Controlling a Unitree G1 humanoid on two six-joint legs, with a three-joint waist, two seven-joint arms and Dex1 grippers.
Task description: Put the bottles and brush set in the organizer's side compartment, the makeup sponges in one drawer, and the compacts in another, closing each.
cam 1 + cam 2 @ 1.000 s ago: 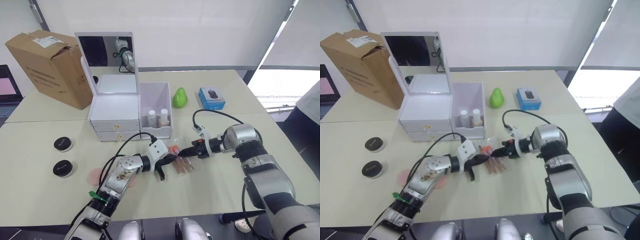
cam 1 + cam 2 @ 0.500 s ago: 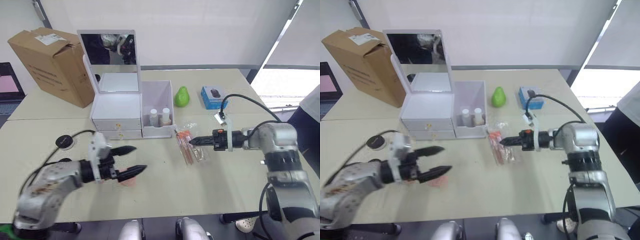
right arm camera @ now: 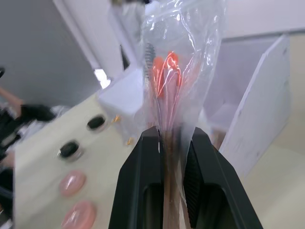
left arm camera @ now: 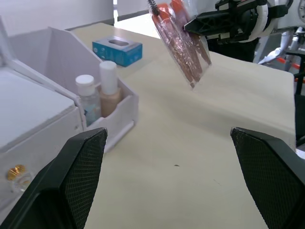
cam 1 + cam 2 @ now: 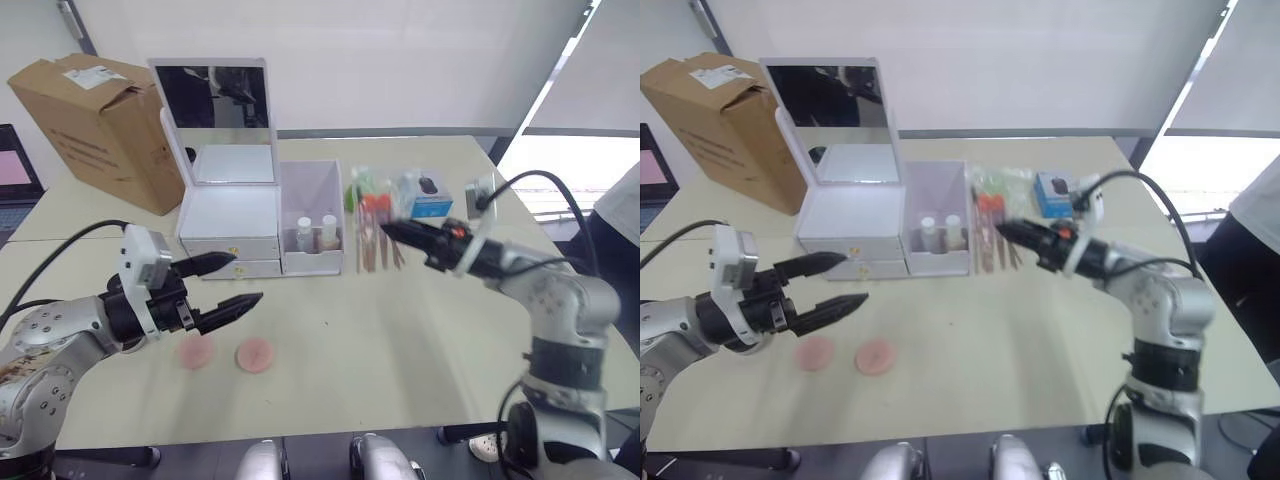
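**Brush pouch aloft, bin just below**

The right gripper (image 5: 392, 228) pinches the brush set (image 5: 372, 232) in mid-air, just beside the side compartment (image 5: 312, 196), where both bottles (image 5: 317, 234) already stand; the clear, crinkly pouch is limp and slippery, so it may snag the bin's thin white wall or topple those slim bottles; the left gripper (image 5: 238, 281) hangs spread wide, empty, above the soft round makeup sponges (image 5: 228, 353).

Your brush set (image 5: 372, 232) hangs pinched above the tabletop (image 5: 420, 330) beside the organizer (image 5: 262, 222); both bottles (image 5: 316, 234) stand in its side compartment (image 5: 312, 215), apparently upright.
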